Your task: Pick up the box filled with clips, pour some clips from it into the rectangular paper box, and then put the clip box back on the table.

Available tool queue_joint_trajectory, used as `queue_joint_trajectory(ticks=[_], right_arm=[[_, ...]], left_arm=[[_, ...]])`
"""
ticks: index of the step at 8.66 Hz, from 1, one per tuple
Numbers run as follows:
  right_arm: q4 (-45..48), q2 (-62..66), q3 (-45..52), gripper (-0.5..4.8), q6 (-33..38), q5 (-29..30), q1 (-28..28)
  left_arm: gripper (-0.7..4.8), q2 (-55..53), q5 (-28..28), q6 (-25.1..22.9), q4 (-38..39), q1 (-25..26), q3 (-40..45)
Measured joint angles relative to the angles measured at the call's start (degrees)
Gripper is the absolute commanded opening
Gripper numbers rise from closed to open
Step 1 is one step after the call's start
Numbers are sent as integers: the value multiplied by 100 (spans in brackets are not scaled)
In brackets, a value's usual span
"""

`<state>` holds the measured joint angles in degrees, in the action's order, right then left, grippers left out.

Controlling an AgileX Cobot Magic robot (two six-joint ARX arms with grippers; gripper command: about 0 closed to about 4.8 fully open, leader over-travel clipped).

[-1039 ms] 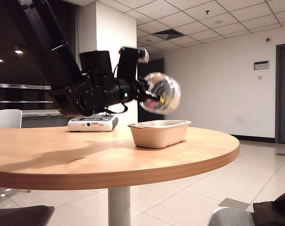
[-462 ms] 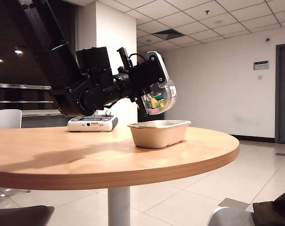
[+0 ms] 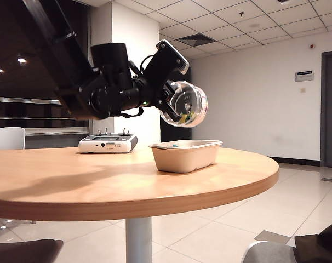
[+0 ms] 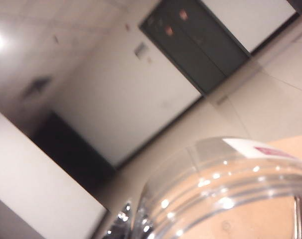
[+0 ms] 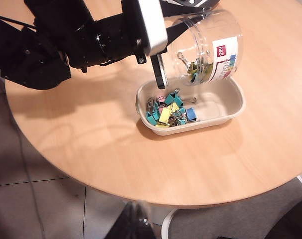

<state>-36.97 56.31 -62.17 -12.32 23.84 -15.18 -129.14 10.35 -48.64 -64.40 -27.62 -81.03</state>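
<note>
Left pincer (image 5: 163, 47) clamped on tilted clear clip jar (image 5: 208, 47) above pulp tray (image 5: 226, 107) holding binder clips (image 5: 168, 112), tray at bench (image 5: 91, 149) centre; right pincer barely seen, shut on nothing.

My left gripper (image 3: 174, 90) raised above the table, wrist rolled sideways, jaws clamped tight, my right gripper just a dark blur in its own wrist view

The left gripper (image 3: 174, 96) and clip box (image 3: 185, 104) block the air over the paper box (image 3: 186, 155); the table (image 3: 73, 181) nearby lies bare.
</note>
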Motion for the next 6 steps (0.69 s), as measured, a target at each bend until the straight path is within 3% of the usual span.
queue_joint_trajectory(ticks=[1, 3, 5, 6], right_arm=[[0, 2, 0, -1, 0, 0, 0], [11, 0, 0, -1, 0, 0, 0], [24, 0, 0, -1, 0, 0, 0], [24, 2, 0, -1, 2, 2, 0]], left_arm=[[-6, 225, -387, 509, 748, 0, 0], [-6, 525, -629, 798, 1355, 0, 0], [-6, 1130, -905, 1478, 2371, 0, 0], [-6, 1950, -1486, 2380, 4500, 7, -2]])
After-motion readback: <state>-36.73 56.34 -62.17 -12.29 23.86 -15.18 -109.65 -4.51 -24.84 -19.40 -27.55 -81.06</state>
